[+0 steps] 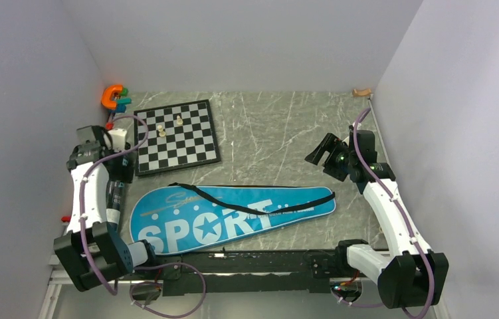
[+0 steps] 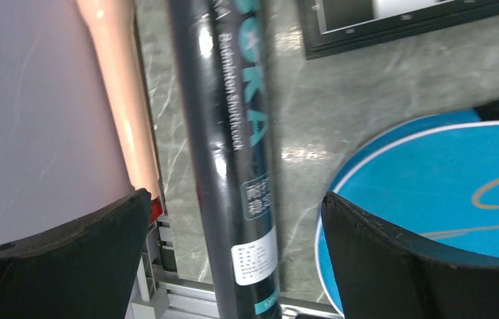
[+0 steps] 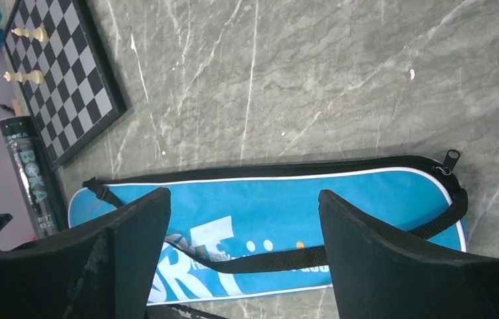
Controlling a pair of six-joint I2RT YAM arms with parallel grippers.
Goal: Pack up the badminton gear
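The blue bag (image 1: 233, 216) lettered SPORT lies flat across the middle of the table, a black strap (image 3: 313, 256) draped over it and its zip pull (image 3: 452, 157) at the narrow end. The long black tube (image 2: 233, 166) lies on the table left of the bag's wide end. My left gripper (image 2: 236, 259) hangs over it, open, with a finger on each side and neither touching. My right gripper (image 1: 316, 156) hovers open above the table beyond the bag's narrow end, holding nothing. Rackets and shuttlecocks are out of view.
A chessboard (image 1: 177, 136) with two pale pieces sits at the back left, an orange clamp (image 1: 112, 98) behind it in the corner. A peach-coloured rod (image 2: 123, 100) with a red end lies along the left wall. An aluminium rail (image 2: 187, 299) runs along the near edge.
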